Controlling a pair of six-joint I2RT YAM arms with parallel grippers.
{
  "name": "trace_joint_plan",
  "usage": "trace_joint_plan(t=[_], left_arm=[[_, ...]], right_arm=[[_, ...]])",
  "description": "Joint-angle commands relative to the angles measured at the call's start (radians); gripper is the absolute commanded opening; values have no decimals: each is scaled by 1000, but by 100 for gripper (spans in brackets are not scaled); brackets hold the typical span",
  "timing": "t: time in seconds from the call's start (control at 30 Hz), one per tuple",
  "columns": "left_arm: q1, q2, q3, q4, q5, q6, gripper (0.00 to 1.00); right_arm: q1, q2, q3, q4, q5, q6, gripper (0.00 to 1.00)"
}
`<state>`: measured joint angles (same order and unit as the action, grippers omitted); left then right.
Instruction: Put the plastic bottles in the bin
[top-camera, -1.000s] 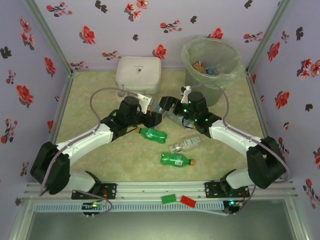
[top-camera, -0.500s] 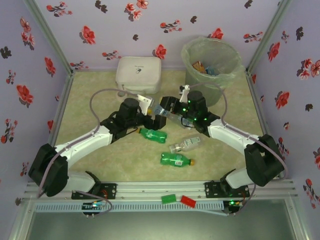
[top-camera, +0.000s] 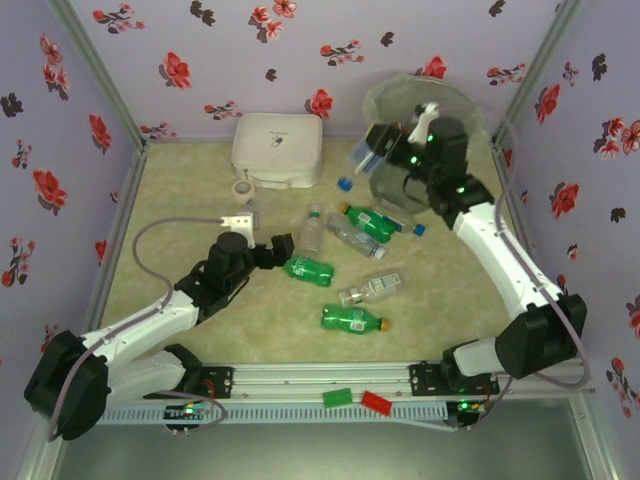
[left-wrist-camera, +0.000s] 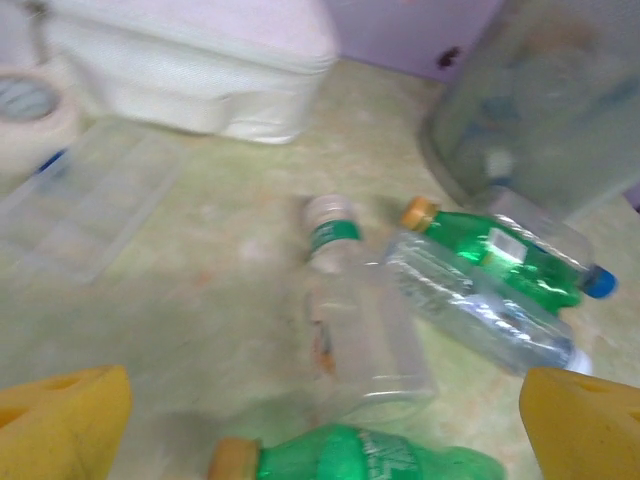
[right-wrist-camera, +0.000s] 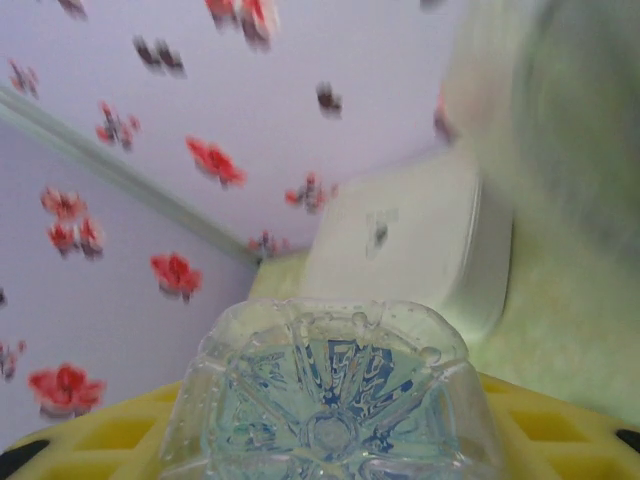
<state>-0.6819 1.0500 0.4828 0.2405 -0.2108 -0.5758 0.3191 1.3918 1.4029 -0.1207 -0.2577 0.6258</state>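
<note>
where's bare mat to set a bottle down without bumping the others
Bare mat lies left of the white box and tape roll, and on the near right between the nearest green bottle and the right arm. The middle in front of the bin is crowded with bottles.

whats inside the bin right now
Near the rim of the bin clear bag lining shows; the right arm and claw, holding a clear bottle, cover the rest, so contents are hidden.

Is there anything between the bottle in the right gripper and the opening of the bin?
Nothing visible stands in between. The right gripper holds the clear bottle raised, just left of the bin rim.
</note>
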Motion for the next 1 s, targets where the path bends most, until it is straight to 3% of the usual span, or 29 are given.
trace_joint_plan(t=[0.0,0.2,0.4,0.6,0.73,0.83,0.97], left_arm=[[19,-41,-64,60,-81,-142,100],[19,-80,-85,31,-78,-161,100],[19,-104,-70,-15,-71,-150,100],[19,-120,-75,-59,-67,-151,100],[18,-127,-61,-110,-67,-125,100],[19,-126,-55,-131,-64,-107,100],[20,-126,-52,-138,-61,-95,100]], right_arm=[[-56,46,193,-173,66,-85,47],[-152,170,407,-195,146,-104,48],[-209,306,490,-195,262,-111,48],[-218,467,601,-273,242,-103,51],[-218,525,638,-326,238,-94,68],[-218,518,643,-329,245,-97,99],[-218,471,652,-347,267,-131,100]])
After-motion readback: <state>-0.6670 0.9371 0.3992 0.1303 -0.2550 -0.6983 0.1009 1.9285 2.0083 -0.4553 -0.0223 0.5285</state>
